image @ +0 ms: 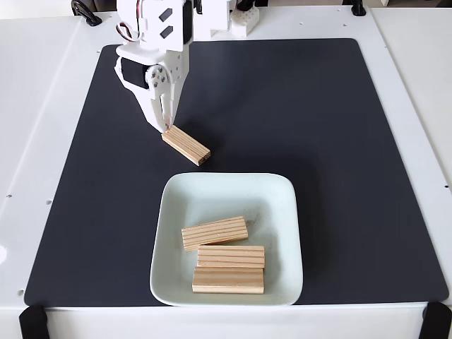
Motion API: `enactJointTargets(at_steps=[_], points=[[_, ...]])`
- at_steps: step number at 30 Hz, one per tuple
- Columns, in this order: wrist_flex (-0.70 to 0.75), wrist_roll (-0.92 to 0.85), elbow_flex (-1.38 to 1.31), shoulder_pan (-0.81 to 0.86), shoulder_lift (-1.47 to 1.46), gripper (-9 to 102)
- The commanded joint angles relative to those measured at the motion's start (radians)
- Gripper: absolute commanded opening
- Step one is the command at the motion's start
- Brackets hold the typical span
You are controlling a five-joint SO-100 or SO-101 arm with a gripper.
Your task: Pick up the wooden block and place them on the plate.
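Claw: we see the claw (164, 127) at 11 o'clock on the mat (318, 141), its tips touching the loose block's (186, 145) upper end; whether it grips we cannot tell.
Plate: we see the plate (282, 212) at 6 o'clock, holding three blocks (215, 233), (231, 256), (228, 280).
Bench: the white bench (42, 141) carries the mat.

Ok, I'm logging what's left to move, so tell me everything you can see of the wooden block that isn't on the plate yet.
The loose wooden block is a small flat rectangle of light wood with striped grain on its side edge. It lies on the black mat, turned diagonally, its far end up-left and its near end down-right, just beyond the plate's far rim and apart from it. The white pincer is at its upper-left end; whether it actually grips the wood cannot be told from this fixed view.
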Motion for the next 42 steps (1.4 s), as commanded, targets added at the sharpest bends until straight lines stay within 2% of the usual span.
enactJointTargets(at_steps=[1, 4, 7, 9, 42], points=[[0.008, 0.000, -0.040, 0.003, 0.000, 0], [0.028, -0.006, -0.029, -0.003, -0.002, 8], [0.120, -0.006, -0.040, -0.006, 0.002, 19], [0.169, -0.006, -0.044, -0.018, 0.003, 23], [0.176, 0.114, -0.196, -0.089, -0.153, 23]])
